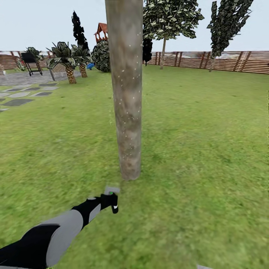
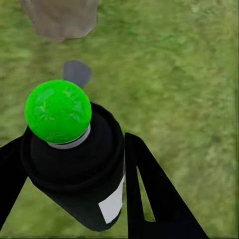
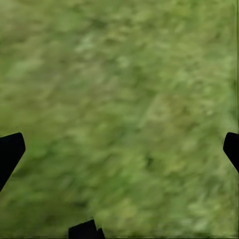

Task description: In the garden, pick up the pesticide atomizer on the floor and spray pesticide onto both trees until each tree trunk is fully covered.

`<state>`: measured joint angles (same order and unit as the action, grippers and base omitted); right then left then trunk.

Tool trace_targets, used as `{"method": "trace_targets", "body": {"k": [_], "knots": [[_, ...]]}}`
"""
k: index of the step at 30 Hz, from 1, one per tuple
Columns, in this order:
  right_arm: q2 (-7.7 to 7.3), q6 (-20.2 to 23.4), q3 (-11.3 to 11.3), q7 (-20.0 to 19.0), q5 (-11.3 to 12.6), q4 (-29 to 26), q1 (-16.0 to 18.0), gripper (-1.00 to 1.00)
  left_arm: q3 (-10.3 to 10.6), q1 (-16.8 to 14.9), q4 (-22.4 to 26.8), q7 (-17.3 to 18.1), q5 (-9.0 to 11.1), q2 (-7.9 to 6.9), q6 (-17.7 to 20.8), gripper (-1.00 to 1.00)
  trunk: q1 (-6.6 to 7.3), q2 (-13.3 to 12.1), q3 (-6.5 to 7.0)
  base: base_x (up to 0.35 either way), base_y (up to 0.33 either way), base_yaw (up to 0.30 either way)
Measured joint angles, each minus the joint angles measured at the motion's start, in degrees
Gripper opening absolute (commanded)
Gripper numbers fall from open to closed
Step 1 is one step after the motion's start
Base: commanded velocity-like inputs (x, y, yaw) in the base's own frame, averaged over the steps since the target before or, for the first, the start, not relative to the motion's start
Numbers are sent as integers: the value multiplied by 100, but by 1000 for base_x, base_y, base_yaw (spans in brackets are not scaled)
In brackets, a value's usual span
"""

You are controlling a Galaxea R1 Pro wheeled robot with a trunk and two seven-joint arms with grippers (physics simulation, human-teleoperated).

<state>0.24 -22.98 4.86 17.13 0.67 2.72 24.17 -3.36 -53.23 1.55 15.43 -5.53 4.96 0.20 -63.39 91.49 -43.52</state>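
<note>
Clamped between the left gripper's black fingers, the pesticide atomizer shows its green cap pointing at the tree trunk, speckled white and standing just ahead on the lawn. Right gripper hangs spread wide over bare grass. Open turf runs right to the slatted fence; paving slabs edge the left.

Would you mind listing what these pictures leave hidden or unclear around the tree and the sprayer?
- Tree trunk: crown cut off by the head view's top edge.
- Pesticide atomizer: lower body in full view just above the left wrist view's lower edge; left gripper fingers flank it.
- Right gripper: fingertips barely enter over blurred grass.
</note>
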Motion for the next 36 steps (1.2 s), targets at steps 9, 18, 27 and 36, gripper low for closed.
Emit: {"method": "trace_targets", "body": {"k": [9,18,27,36], "knots": [[-475,-254,-12,510,-8,-1234,14,100,-10,300,13,4,18,5,-530,-100,2,1,1,-267,26,0],[-1759,1674,27,-3571,68,-1881,1220,100,-3,309,27,556,14,-1,-562,-100,4,0,2,-13,1,0],[-1660,3794,46,-7444,89,-3741,1694,100,1126,308,22,4233,-626,8,-590,-100,4,1,1,0,0,0],[-112,4129,-687,-8152,59,-4356,1702,-100,1248,308,26,4979,-674,244,-936,-100,4,0,1,0,0,0]]}}
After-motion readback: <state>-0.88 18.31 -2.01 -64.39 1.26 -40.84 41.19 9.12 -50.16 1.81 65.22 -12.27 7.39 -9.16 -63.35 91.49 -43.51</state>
